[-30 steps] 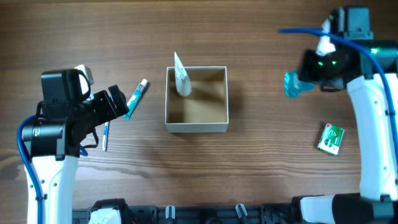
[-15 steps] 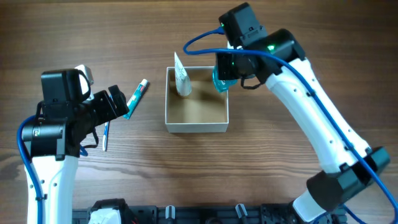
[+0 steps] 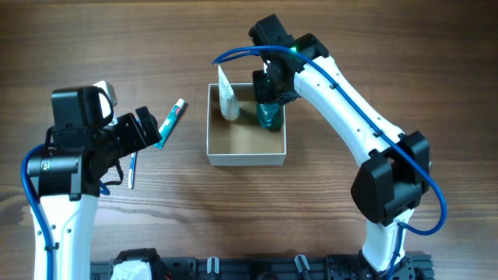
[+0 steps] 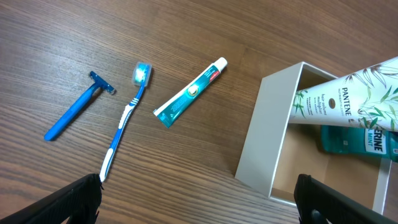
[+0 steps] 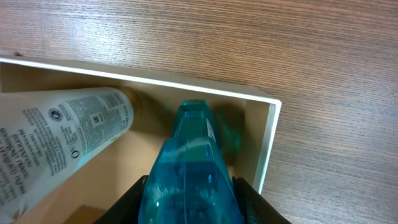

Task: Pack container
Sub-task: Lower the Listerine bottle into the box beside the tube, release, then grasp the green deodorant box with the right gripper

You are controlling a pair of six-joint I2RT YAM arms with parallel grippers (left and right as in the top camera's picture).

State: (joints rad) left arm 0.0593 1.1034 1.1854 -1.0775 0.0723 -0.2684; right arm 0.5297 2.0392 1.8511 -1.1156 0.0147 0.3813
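You have the right gripper (image 5: 191, 200) clamped on a teal bottle (image 5: 191, 158) at the container's (image 5: 268, 143) corner, beside a white tube (image 5: 62, 137).

Overhead looks straight down on the whole worktop (image 3: 436, 62). Left wrist slants in from farther off, and right wrist sits close above. All share the container (image 3: 246, 161).

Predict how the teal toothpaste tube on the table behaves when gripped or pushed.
The teal-and-white plastic toothpaste tube likely dents under jaws: its tail is crimped flat. Probably light, being slim. That flat tail should make it slide, not roll.
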